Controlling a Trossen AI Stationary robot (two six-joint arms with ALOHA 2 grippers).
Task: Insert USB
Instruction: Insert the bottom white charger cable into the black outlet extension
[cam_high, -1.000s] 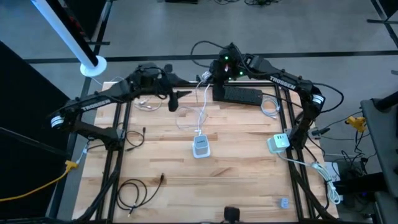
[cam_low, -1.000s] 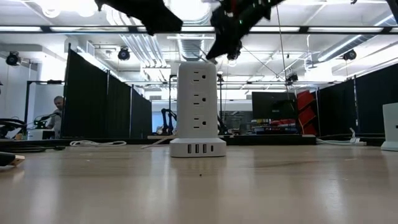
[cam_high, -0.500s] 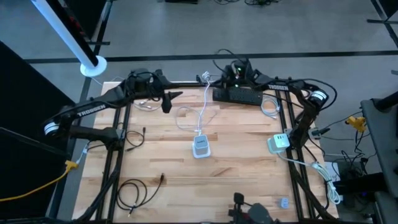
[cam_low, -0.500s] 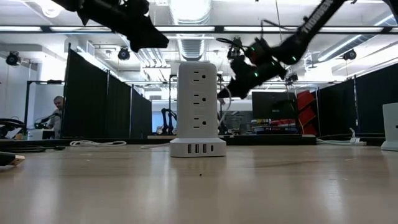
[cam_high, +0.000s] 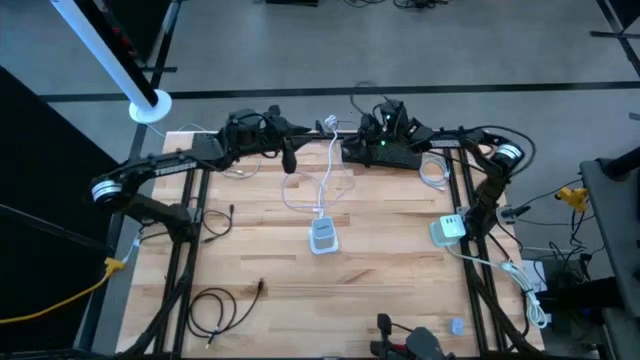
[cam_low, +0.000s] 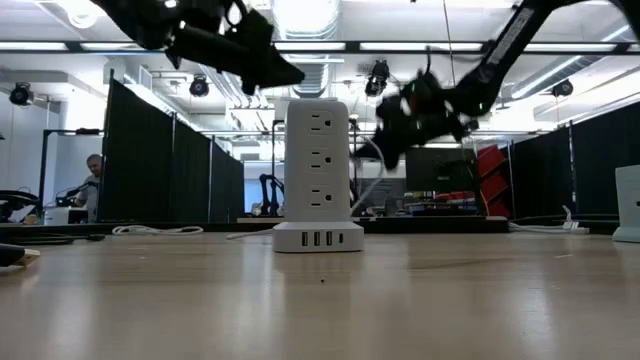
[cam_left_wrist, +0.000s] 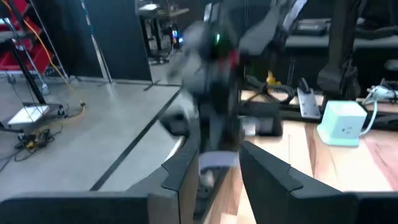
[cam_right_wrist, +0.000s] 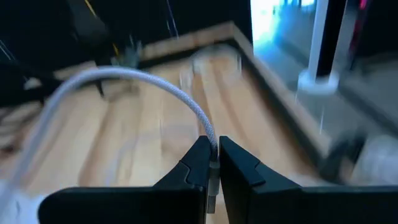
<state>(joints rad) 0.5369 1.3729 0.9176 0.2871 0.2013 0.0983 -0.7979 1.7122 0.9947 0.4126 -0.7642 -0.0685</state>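
Since a second ago your left arm has swung inward along the far edge of the table, and your right arm has stayed over the far side, dropping lower above the black power strip (cam_high: 385, 155). Your right gripper (cam_right_wrist: 211, 163) now sits pressed together on the white braided cable (cam_right_wrist: 149, 84), pinching it just behind its end, and the cable arcs away from the fingertips over the wooden table (cam_high: 260, 250). In the high view that same cable (cam_high: 325, 180) loops down the boards to the white power tower (cam_high: 322, 235), which stands upright near the middle of the table; the low view shows its row of USB ports (cam_low: 318, 238) along the base, facing the camera, with nothing plugged into them. Your left gripper (cam_high: 289, 160) hangs in the air near the far edge, just beside the upper run of the cable. Its wrist view shows the two dark fingers (cam_left_wrist: 264, 171) standing a little apart with nothing gripped between them. A second white charger block (cam_high: 449, 228) sits by the right edge.
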